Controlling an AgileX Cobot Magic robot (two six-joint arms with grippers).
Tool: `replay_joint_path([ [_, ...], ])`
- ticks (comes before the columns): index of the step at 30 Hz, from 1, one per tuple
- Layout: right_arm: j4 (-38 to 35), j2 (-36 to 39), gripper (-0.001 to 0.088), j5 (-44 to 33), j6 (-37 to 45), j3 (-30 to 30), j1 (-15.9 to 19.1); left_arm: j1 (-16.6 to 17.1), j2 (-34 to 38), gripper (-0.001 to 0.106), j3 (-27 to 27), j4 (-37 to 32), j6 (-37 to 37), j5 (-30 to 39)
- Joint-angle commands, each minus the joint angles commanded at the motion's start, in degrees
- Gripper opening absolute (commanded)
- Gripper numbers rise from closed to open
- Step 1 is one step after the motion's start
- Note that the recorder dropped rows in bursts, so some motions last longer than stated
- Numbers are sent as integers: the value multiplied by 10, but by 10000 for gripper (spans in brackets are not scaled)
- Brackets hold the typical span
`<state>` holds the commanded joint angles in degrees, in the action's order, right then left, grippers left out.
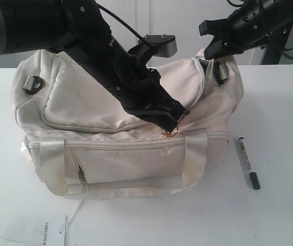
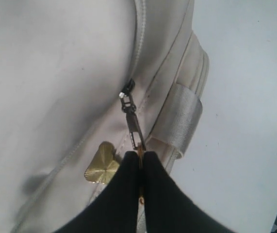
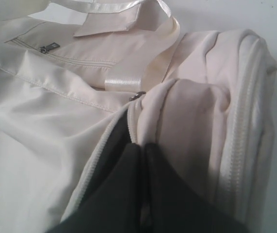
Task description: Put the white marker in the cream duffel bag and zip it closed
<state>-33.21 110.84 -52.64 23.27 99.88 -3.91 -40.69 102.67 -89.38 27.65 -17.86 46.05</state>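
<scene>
White table (image 1: 285, 113), plain pale wall behind.

**Position ref.** Cream duffel bag (image 1: 84, 107) sits centre of table, front pocket (image 1: 125, 161) twd camera. White marker (image 1: 248, 163) lies flat on the table near the bag's right end, not touching it, i.e. not yet in the bag. Long axis runs approx. near-to-far in the exterior view, larger black end nearest camera. Marker is right of and lower than both grippers. Right arm is nearer; left arm would have to cross the bag.

**Gripper state.**
- Left gripper (image 2: 142, 158): jaws fully closed on zip pull (image 2: 134, 127) at the bag's top front edge, just right of centre. Gold charm (image 2: 102, 164) hangs just beside the fingertips.
- Right gripper (image 3: 142, 145): jaws closed, pinching a fold of bag fabric at the right end, next to the zip track.

**Assessment.** Step in hand looks like working the main zip, w/ the right gripper bracing the bag. How far the zip is open: cannot tell.

**Materials.**
- Bag: soft creased fabric, slumps, prob. shifts if unbraced.
- Webbing handles (image 1: 51, 166): flat, shiny.
- Zip pull: thin dark metal tab.
- Charm: ribbed gold.
- Marker: slim rigid cylinder, smooth barrel w/ dark print. Likely to roll, so jaws should close across the barrel.
</scene>
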Motion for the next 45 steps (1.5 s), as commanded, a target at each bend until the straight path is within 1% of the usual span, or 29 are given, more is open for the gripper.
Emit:
replay_joint_path([
  [4,0,0,0,0,0,0,0,0,0,0,0,-22,12,10],
  [9,0,0,0,0,0,0,0,0,-13,0,0,-25,12,5],
  [12,0,0,0,0,0,0,0,0,-20,0,0,-38,12,6],
  [29,0,0,8,0,-15,0,0,0,-44,0,0,-54,14,-3],
  [31,0,0,54,0,-18,0,0,0,-43,0,0,-54,14,-5],
  [33,0,0,135,0,-27,0,0,0,-41,0,0,-54,15,-10],
  [36,0,-4,322,0,-29,0,0,0,-40,0,0,-54,17,-16],
  [38,0,-12,427,-6,-36,0,1,0,-40,0,0,-54,17,-16],
  [40,0,-26,504,-24,-44,0,1,0,-40,0,0,-54,16,-17],
  [42,9,-42,534,-45,-44,0,1,0,-40,0,0,-55,16,-20],
  [45,45,-66,534,-81,-68,-1,1,0,-40,0,0,-55,16,-21],
])
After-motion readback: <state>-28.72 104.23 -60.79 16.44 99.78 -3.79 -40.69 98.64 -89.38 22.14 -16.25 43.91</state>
